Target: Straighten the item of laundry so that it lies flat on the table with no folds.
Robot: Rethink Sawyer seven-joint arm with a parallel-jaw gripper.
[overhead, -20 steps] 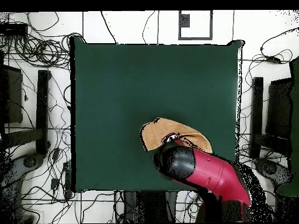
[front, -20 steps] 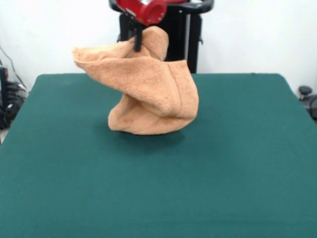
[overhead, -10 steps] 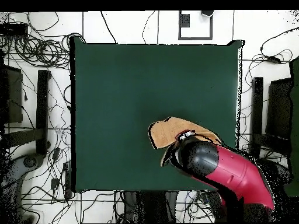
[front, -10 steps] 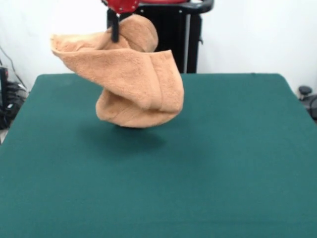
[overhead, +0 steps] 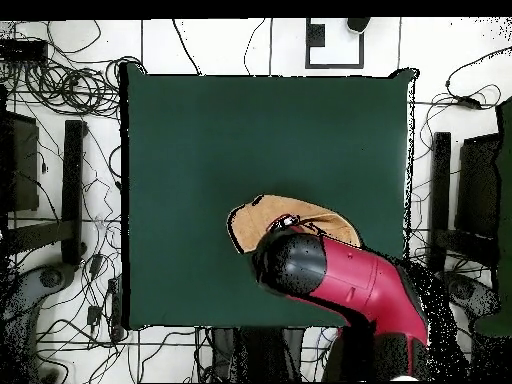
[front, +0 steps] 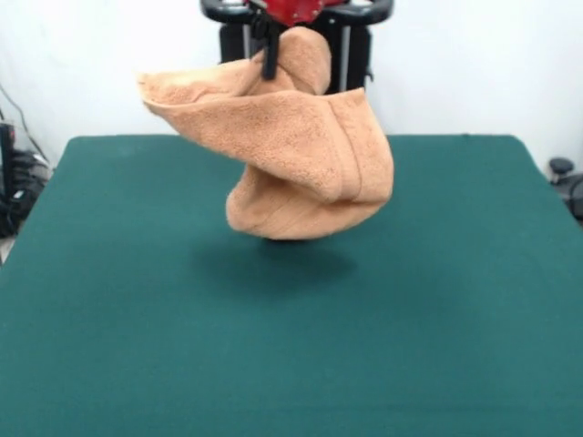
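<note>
The item of laundry, a light orange-tan terry towel, hangs crumpled and twisted from my gripper above the middle of the table, slightly toward the far side. My gripper is shut on a top fold, with one dark finger showing against the cloth. The towel's lowest fold hovers just above the green surface, over its own shadow. In the overhead view the towel sticks out from under the red arm, which hides the gripper, near the middle of the table.
Green table cloth stretches wide on all sides of the towel. Tangled cables lie on the floor around the table, and black stands flank both of its sides.
In the front view the hanging towel swung left and up half a second ago, then back to the right. It now hangs over the table, slightly right of where it was one second ago.
</note>
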